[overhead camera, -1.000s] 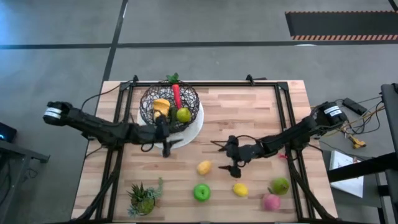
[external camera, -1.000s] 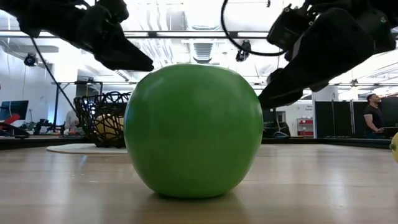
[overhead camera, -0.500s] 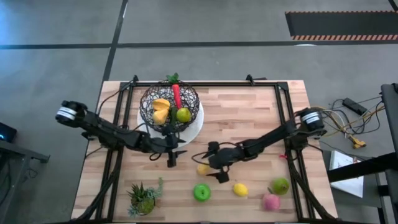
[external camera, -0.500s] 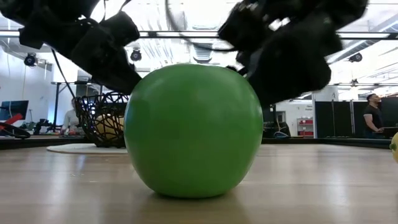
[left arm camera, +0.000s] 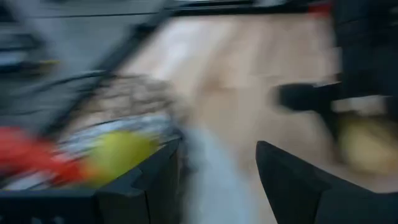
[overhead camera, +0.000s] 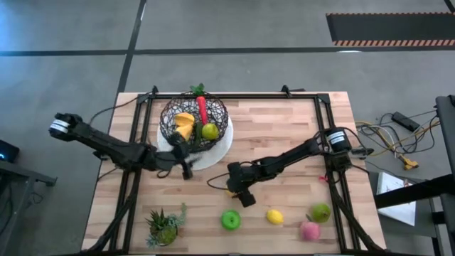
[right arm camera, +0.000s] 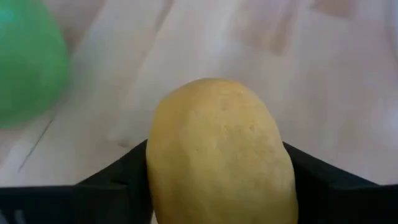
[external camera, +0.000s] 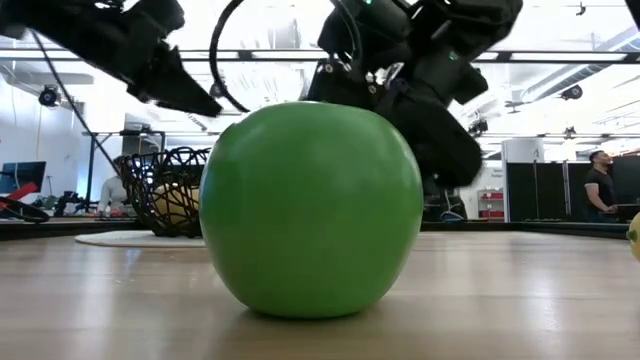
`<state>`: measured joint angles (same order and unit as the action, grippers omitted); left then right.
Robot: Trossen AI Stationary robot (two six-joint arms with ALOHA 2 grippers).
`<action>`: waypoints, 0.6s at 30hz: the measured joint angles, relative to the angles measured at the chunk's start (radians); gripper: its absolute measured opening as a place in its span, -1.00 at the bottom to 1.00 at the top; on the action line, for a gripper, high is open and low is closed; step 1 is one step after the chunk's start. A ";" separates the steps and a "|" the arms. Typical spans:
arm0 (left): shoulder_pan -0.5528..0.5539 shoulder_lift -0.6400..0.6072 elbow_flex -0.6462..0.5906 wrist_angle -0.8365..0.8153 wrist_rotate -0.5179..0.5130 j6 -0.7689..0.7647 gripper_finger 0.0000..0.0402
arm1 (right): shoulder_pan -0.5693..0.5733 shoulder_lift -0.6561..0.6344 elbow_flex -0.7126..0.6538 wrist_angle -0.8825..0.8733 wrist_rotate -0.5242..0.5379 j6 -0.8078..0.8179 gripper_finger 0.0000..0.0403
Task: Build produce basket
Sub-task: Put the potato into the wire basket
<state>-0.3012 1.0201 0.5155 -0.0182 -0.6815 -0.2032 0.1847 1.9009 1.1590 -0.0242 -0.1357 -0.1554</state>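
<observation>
The yellow-orange fruit (right arm camera: 221, 155) is round and bumpy (a bit like a small potato). It sits between the two dark fingers (right arm camera: 109, 183) of the right gripper (overhead camera: 240, 190), which touch it on both sides, just beyond the green apple (overhead camera: 230, 220). The basket (overhead camera: 193, 121) lies farther beyond the apple, with the left gripper (overhead camera: 186, 167), fingers apart, beside it.

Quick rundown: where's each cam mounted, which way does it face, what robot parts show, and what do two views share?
High: overhead, straight down; both arms, round dark wire-mesh basket.
Low: table height, looking level into the room; big round green apple, both arms above.
Left wrist: on the left arm, past the open left tool toward the basket.
Right wrist: on the right arm; right tool around a yellow-orange oval fruit.
Shared: the apple, in high, low and right wrist.
</observation>
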 joint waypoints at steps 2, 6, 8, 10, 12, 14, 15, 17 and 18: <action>-0.019 -0.062 -0.007 -0.075 -0.140 -0.021 -0.04 | -0.021 -0.034 -0.001 -0.023 0.005 -0.002 0.13; -0.047 -0.170 -0.047 -0.126 -0.292 -0.068 -0.04 | -0.084 -0.134 -0.001 -0.012 0.032 -0.011 0.13; -0.048 -0.208 -0.083 -0.117 -0.301 -0.081 -0.04 | -0.120 -0.183 -0.001 0.014 0.103 -0.023 0.13; -0.048 -0.233 -0.121 -0.110 -0.304 -0.110 -0.04 | -0.167 -0.221 0.008 0.039 0.159 -0.033 0.13; -0.048 -0.251 -0.158 -0.112 -0.314 -0.152 -0.04 | -0.227 -0.232 0.048 0.067 0.154 -0.035 0.13; -0.048 -0.266 -0.188 -0.098 -0.316 -0.191 -0.04 | -0.294 -0.218 0.112 0.068 0.132 -0.021 0.13; -0.048 -0.271 -0.197 -0.098 -0.317 -0.209 -0.04 | -0.324 -0.196 0.153 0.069 0.119 -0.015 0.13; -0.048 -0.278 -0.200 -0.098 -0.318 -0.226 -0.04 | -0.383 -0.133 0.241 0.070 0.079 0.008 0.13; -0.049 -0.281 -0.199 -0.094 -0.318 -0.229 -0.04 | -0.408 -0.091 0.290 0.063 0.059 0.018 0.13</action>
<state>-0.3498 0.7387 0.3163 -0.1125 -1.0000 -0.4326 -0.2234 1.8097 1.4487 0.0393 -0.0763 -0.1378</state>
